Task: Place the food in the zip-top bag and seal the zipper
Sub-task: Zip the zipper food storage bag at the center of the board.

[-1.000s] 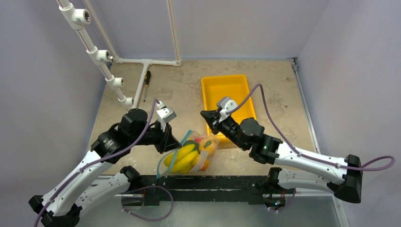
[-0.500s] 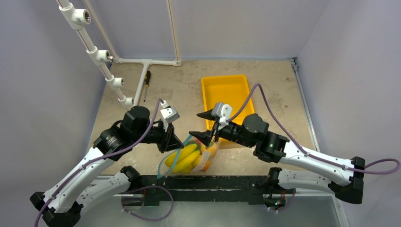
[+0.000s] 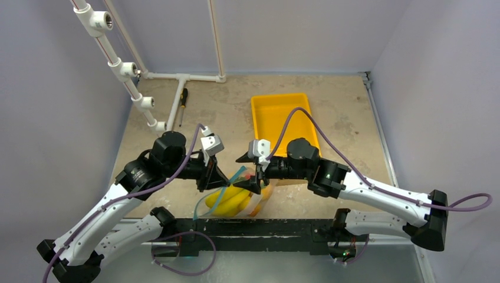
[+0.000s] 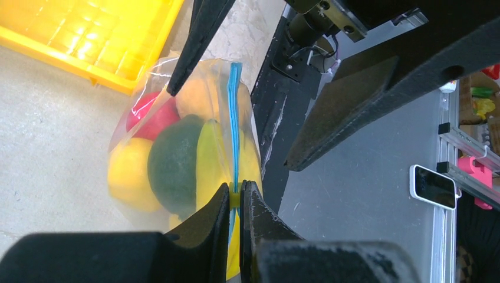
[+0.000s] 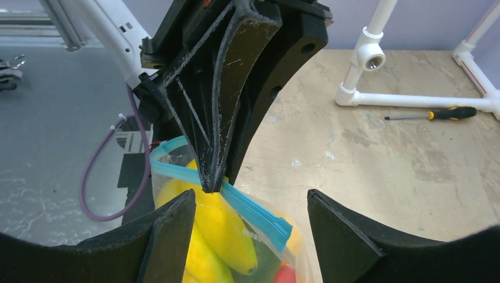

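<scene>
Your left tool [image 4: 236, 197] is pinched tight on the zipper [image 4: 234, 118] of the zip-top bag [image 4: 177, 127]. The bag holds the food [image 4: 174, 164] and sits near the front edge of the tabletop [image 3: 342, 112], beside the yellow tray [image 3: 280, 106]. Your right tool [image 5: 250, 206] gapes wide, straddling the zipper and gripping nothing.

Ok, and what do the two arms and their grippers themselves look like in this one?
The left arm and right arm match: white link shells with rounded black joint housings. A thin purple cable runs along each. Each wrist carries a small grey-white camera block. The left gripper and right gripper have matte black, wedge-shaped fingers tapering to narrow tips, with open triangular ribbing.
</scene>
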